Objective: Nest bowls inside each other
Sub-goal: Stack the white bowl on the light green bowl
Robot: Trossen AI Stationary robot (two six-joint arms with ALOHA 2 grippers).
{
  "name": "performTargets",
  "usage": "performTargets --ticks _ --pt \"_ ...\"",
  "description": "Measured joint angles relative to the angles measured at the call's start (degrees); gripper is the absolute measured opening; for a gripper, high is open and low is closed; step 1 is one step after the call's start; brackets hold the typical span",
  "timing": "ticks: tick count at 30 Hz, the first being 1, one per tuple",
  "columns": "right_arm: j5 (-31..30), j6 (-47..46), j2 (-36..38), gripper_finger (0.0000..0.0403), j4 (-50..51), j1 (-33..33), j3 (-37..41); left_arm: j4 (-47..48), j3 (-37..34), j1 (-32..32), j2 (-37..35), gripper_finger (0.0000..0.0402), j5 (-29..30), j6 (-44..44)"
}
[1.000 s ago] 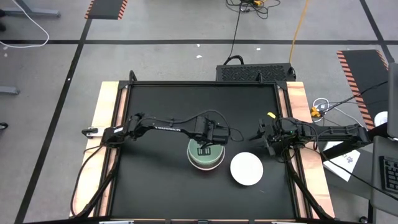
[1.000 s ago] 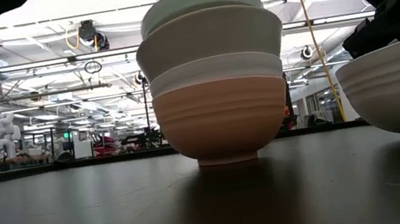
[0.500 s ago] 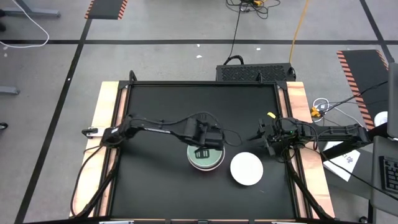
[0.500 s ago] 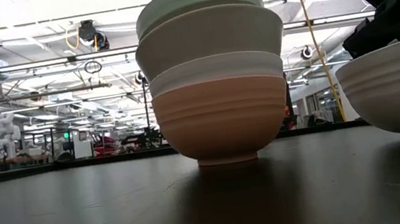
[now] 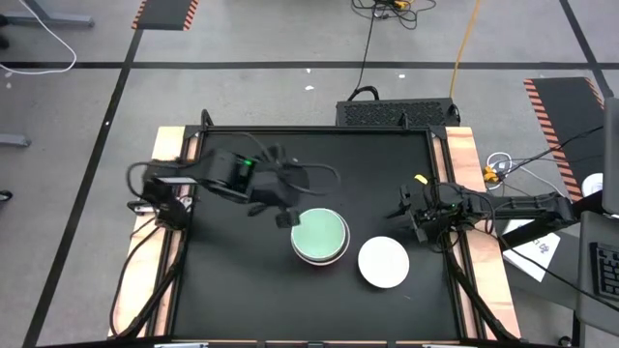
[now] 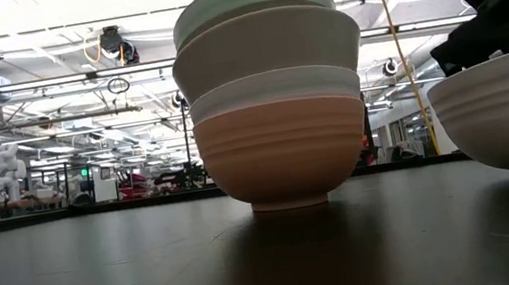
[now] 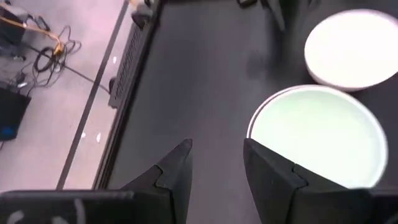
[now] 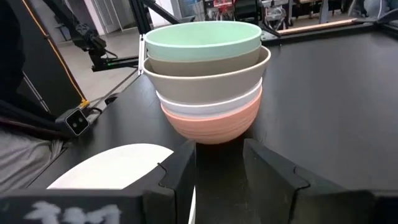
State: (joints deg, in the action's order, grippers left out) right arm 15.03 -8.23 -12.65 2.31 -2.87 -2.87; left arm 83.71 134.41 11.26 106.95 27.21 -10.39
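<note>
Two arms work over the black surface (image 5: 242, 280). The left arm is folded back toward the left rear of the surface, and its tool (image 5: 281, 218) hangs just beside the rear-left rim of the bowl stack. In the left wrist view its fingers (image 7: 175, 169) stand apart with bare surface between them; the left tool holds nothing. The right arm reaches in from the right edge, and its tool (image 5: 418, 224) sits low, near the single white bowl (image 5: 383, 262). In the right wrist view its fingers (image 8: 272, 167) are parted and grip nothing.

Four bowls sit nested in one stack near the middle of the surface: the mint green bowl (image 6: 250, 2) on top, the beige-grey bowl (image 6: 266, 48) under it, a white bowl (image 6: 274, 89) below that, and the salmon-orange bowl (image 6: 282, 153) at the bottom. The single white bowl stands upright just to the right of the stack, apart from it.

The surface has wooden side strips (image 5: 160, 174). Beyond it lies a grey floor with cables (image 5: 368, 39) and striped hazard marks (image 5: 164, 14). The low view shows a large hall with ceiling trusses.
</note>
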Motion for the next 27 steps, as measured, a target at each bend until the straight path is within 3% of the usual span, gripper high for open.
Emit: performTargets --ticks 5,8,13,17,23,27 --pt "0.00 -0.07 -0.44 0.0125 0.00 0.00 0.00 -1.27 -0.36 1.75 -3.55 0.0145 -0.05 1.47" --pt "0.00 -0.09 -0.46 0.0125 0.00 0.00 0.00 -7.37 -5.71 2.83 -5.60 0.0145 -0.20 5.29" --pt "0.00 -0.54 -0.46 0.0125 0.00 0.00 0.00 -25.65 -23.41 2.68 -13.41 0.0145 -0.82 12.17" --pt "0.00 -1.37 -0.46 0.0125 -0.02 0.00 0.00 -40.24 -39.09 0.16 -23.20 0.0145 -5.53 15.73" --pt "0.00 -1.42 -0.48 0.0125 -1.15 0.00 0.00 -53.83 -56.41 -6.38 -36.54 0.0145 -19.68 17.44" --pt "0.00 -1.24 -0.48 0.0125 -1.31 0.00 0.00 -64.05 -69.28 -9.34 -44.31 0.0145 -24.74 19.63"
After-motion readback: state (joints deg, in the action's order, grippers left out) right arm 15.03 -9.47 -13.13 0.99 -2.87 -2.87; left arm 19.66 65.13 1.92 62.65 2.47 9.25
